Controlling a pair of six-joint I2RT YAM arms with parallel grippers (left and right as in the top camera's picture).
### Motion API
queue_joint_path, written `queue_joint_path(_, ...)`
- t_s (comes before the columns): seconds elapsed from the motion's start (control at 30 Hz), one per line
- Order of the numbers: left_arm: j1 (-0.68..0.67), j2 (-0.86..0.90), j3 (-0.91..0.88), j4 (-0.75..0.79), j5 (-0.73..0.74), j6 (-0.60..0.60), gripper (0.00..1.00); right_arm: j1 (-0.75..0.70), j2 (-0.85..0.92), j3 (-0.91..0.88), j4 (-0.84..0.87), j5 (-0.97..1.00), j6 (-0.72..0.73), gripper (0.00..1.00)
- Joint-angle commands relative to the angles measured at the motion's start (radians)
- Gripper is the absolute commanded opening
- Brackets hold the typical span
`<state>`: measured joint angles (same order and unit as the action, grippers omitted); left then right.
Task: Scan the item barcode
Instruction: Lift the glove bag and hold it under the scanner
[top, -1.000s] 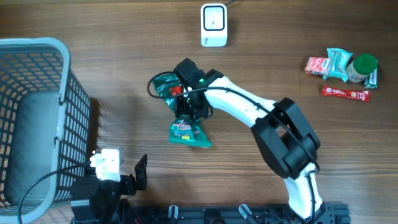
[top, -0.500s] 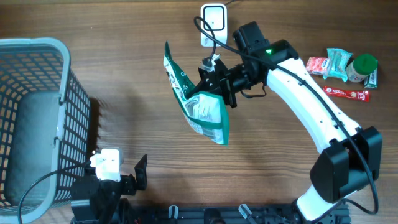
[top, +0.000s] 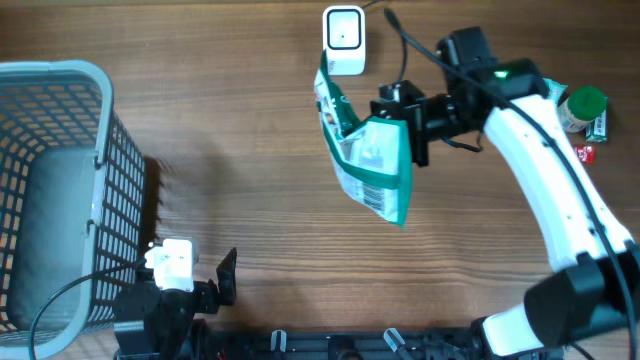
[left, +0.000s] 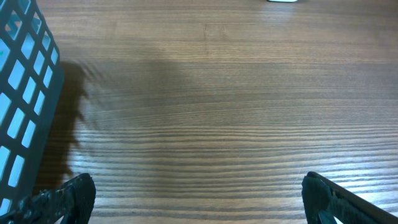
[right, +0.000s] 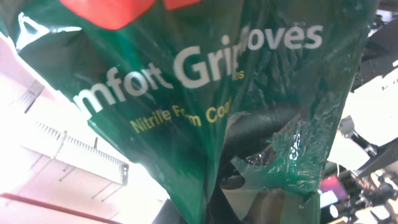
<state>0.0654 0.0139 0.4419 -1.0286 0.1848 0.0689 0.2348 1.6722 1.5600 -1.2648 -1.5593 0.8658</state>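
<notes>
Fingers of the left claw (left: 198, 200) stand spread wide at the near edge of the tabletop (top: 200, 120), holding nothing, well to the near left of the white scanner (top: 343, 38); the left wrist camera shows only bare wood between the two black tips. A grey mesh basket (top: 60, 75) stands far to the left of the scanner, its wall just beside that left claw. Closer to the scanner, on its near right side, the right claw (top: 412, 128) is pinched tight on the edge of a green glove packet (top: 372, 165). The packet hangs tilted, and it seems to be lifted off the wood, though the overhead view does not make its height plain. Its top corner overlaps the scanner's near edge from above, and the rest slopes away toward the near right. A white label with what looks like a barcode (top: 374, 190) faces upward on the lower half. In the right wrist camera the packet fills the view, with white lettering that reads partly as "Grip" and yellow lettering that reads "Nitrile", and a dark finger showing through the film. Far to the right of the scanner lie a green-lidded tub (top: 586, 103) and a red snack bar (top: 586, 153), partly covered by the right arm.
</notes>
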Motion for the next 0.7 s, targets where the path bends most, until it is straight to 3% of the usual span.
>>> queue_joint_path(0.0, 0.004, -0.005, 0.000, 0.004, 0.008, -0.006, 1.00, -0.050, -0.066, 0.002, -0.037, -0.065, -0.094, 0.04)
queue_joint_path(0.27, 0.004, -0.005, 0.000, 0.004, 0.008, -0.006, 1.00, -0.145, -0.124, 0.002, -0.189, -0.065, -0.240, 0.04)
queue_joint_path(0.5, 0.004, -0.005, 0.000, 0.004, 0.008, -0.006, 1.00, -0.157, -0.124, 0.002, -0.194, -0.051, -0.238, 0.04)
queue_joint_path(0.6, 0.004, -0.005, 0.000, 0.004, 0.008, -0.006, 1.00, -0.157, -0.124, 0.002, -0.166, 0.154, -0.095, 0.04)
queue_joint_path(0.67, 0.004, -0.005, 0.000, 0.004, 0.008, -0.006, 1.00, -0.157, -0.124, 0.002, -0.115, 0.184, 0.006, 0.04)
